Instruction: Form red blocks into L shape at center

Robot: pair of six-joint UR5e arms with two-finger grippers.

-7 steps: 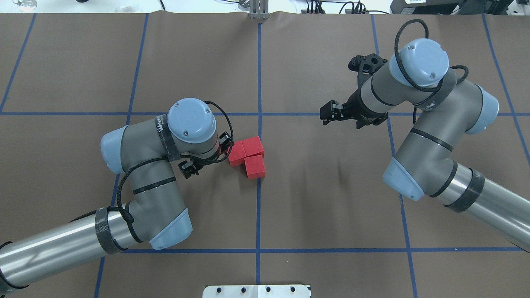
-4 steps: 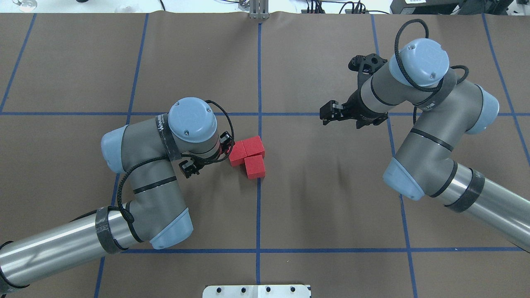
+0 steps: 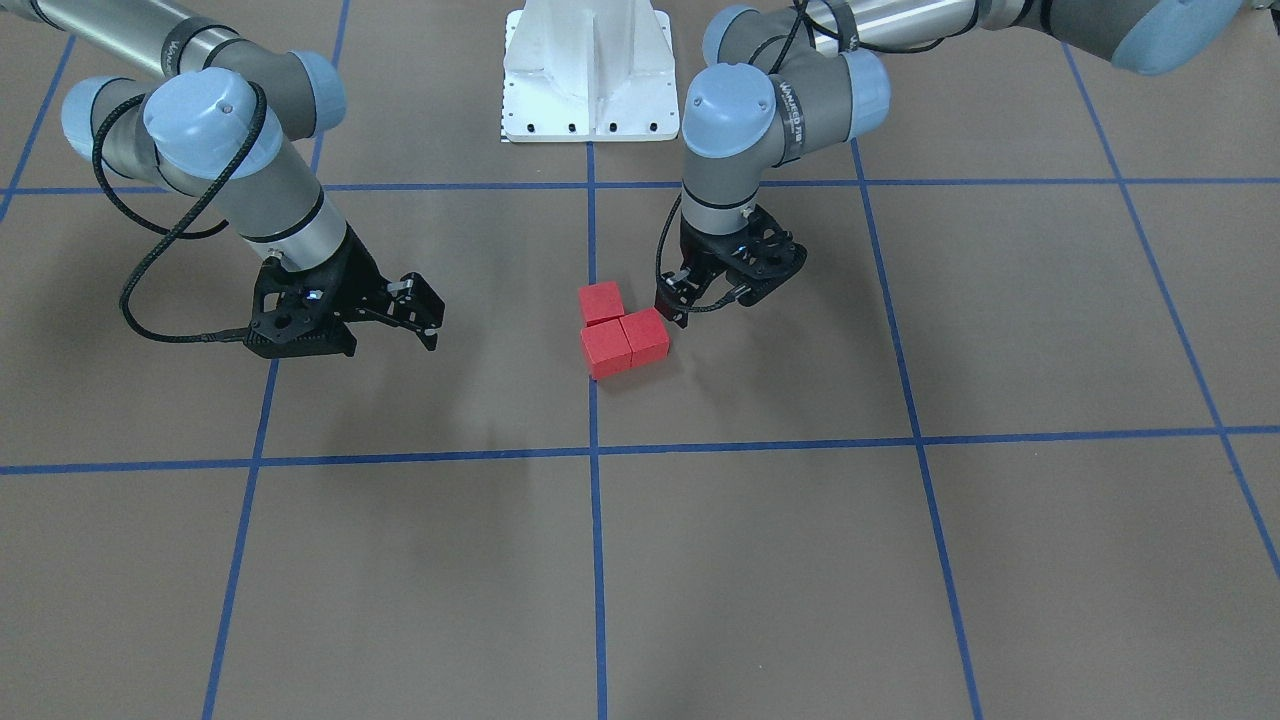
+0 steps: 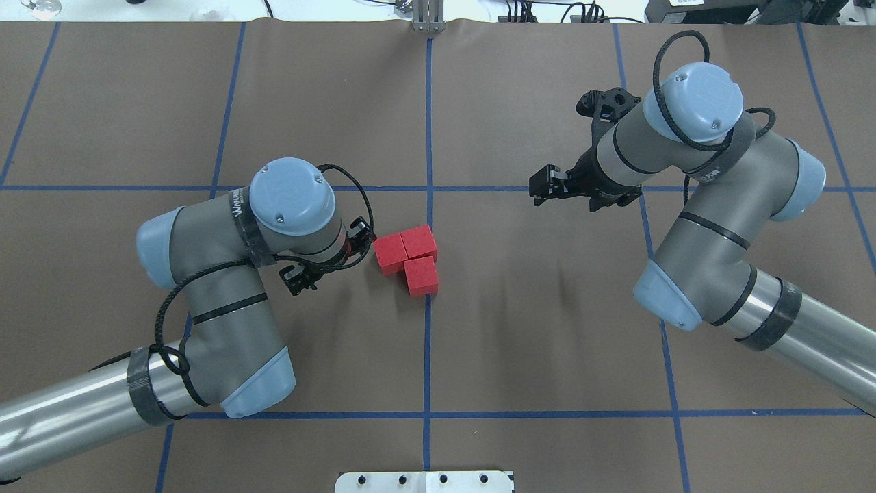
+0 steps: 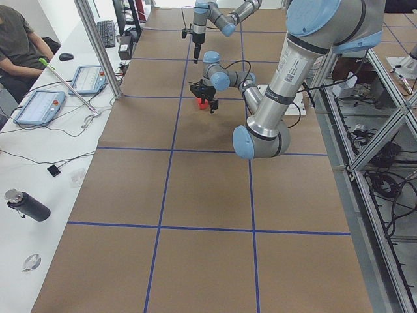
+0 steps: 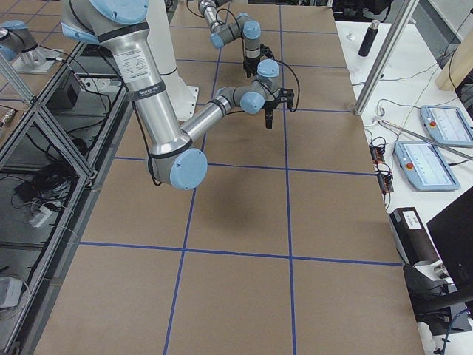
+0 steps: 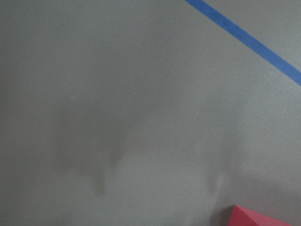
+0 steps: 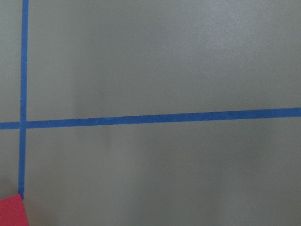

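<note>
Three red blocks sit touching in an L on the brown gridded surface, at the central blue line [image 4: 428, 103]: one block [image 4: 390, 253] on the left, one [image 4: 419, 242] at the corner and one [image 4: 421, 275] nearer the robot. They also show in the front-facing view [image 3: 622, 338]. My left gripper [image 4: 330, 255] is open and empty, just left of the blocks and apart from them; it also shows in the front-facing view [image 3: 705, 300]. My right gripper [image 4: 540, 186] is open and empty, well to the right of the blocks. Each wrist view shows only a red corner [image 7: 258, 217] [image 8: 11, 212].
The robot's white base plate [image 4: 424, 481] lies at the near table edge. A metal post [image 4: 428, 17] stands at the far edge. In the left side view a person [image 5: 19, 39], tablets and a bottle [image 5: 26, 205] are on a side bench.
My left arm has drawn back slightly to the left, still next to the left block. The three blocks have stayed in place. The right arm has not moved.
</note>
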